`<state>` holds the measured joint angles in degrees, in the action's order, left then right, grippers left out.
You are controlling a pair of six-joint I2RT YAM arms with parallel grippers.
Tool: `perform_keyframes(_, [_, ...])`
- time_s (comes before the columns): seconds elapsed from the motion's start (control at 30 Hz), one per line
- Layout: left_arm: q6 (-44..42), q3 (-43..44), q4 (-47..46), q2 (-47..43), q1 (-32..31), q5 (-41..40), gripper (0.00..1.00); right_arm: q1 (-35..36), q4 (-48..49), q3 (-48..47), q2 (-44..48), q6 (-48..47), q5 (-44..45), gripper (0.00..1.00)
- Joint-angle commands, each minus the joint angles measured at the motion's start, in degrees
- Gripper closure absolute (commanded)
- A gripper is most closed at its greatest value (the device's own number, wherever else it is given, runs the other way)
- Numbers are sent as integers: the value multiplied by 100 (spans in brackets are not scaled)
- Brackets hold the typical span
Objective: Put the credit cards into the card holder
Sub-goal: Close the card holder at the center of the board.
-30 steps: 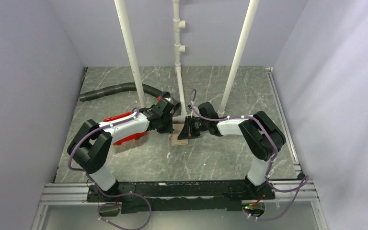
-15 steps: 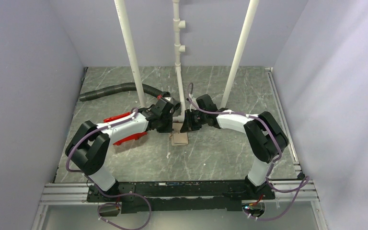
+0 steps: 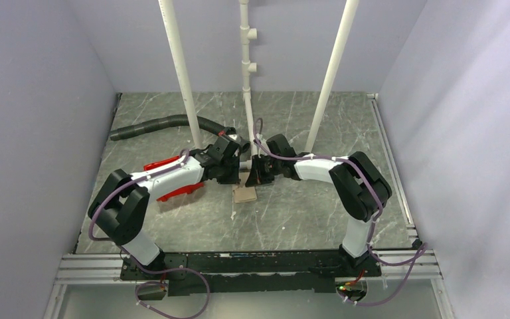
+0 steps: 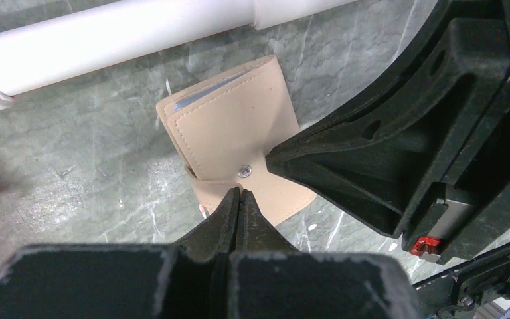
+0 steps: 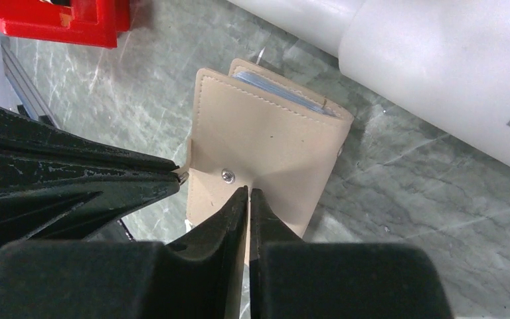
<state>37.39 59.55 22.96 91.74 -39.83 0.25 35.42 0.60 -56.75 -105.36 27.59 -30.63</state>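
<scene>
Top: we count one card holder (image 3: 245, 194) on the table (image 3: 305, 212), three pipes (image 3: 246, 119) behind | left wrist: left gripper (image 4: 239, 191) pinched closed at its snap tab (image 4: 244, 171) | right wrist: right gripper (image 5: 248, 193) closed to a sliver, one red bin (image 5: 66, 20) beyond.

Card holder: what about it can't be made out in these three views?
- Cards: only a pale edge shows at the card holder's open end in both wrist views; the cover hides their number.
- Left gripper and right gripper: their own fingers hide whether the tips pinch the flap or only touch it.
- Top view: the card holder is too small for detail, its far end under the grippers.
</scene>
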Motion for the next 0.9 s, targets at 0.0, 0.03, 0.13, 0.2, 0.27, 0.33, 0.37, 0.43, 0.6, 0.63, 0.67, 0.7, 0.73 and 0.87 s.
perform_keyframes(0.0, [-64, 246, -282, 93, -33, 377, 100, 92, 226, 268, -175, 265, 455, 93])
perform_keyframes(0.03, [-70, 304, -281, 142, -32, 412, 100, 96, 237, 299, -165, 298, 464, 93])
perform_keyframes(0.13, [-49, 424, -210, 276, -32, 447, 100, 88, 197, 329, -128, 341, 528, 94])
perform_keyframes(0.2, [-44, 420, -239, 344, -33, 520, 100, 95, 188, 309, -123, 363, 515, 94])
perform_keyframes(0.27, [3, 417, -273, 412, -32, 568, 100, 105, 185, 296, -118, 397, 508, 94])
perform_keyframes(0.33, [59, 420, -276, 459, -33, 528, 100, 106, 170, 296, -107, 417, 532, 94])
perform_keyframes(0.37, [91, 416, -275, 466, -33, 480, 100, 106, 163, 296, -112, 422, 523, 95])
perform_keyframes(0.43, [143, 423, -253, 482, -33, 385, 100, 105, 159, 288, -132, 431, 494, 95])
perform_keyframes(0.6, [243, 458, -121, 483, -29, 60, 100, 101, 158, 296, -151, 437, 460, 96])
perform_keyframes(0.63, [265, 449, -103, 468, -27, 1, 100, 101, 159, 296, -151, 447, 456, 96])
perform_keyframes(0.67, [276, 438, -111, 452, -32, -12, 100, 105, 156, 296, -151, 448, 454, 96])
perform_keyframes(0.7, [294, 446, -89, 450, -33, -9, 100, 104, 161, 303, -151, 453, 446, 96])
perform_keyframes(0.73, [299, 464, -89, 450, -33, -8, 100, 100, 168, 305, -151, 457, 451, 96])
perform_keyframes(0.87, [258, 542, -113, 553, -33, -13, 100, 112, 159, 296, -151, 457, 431, 97])
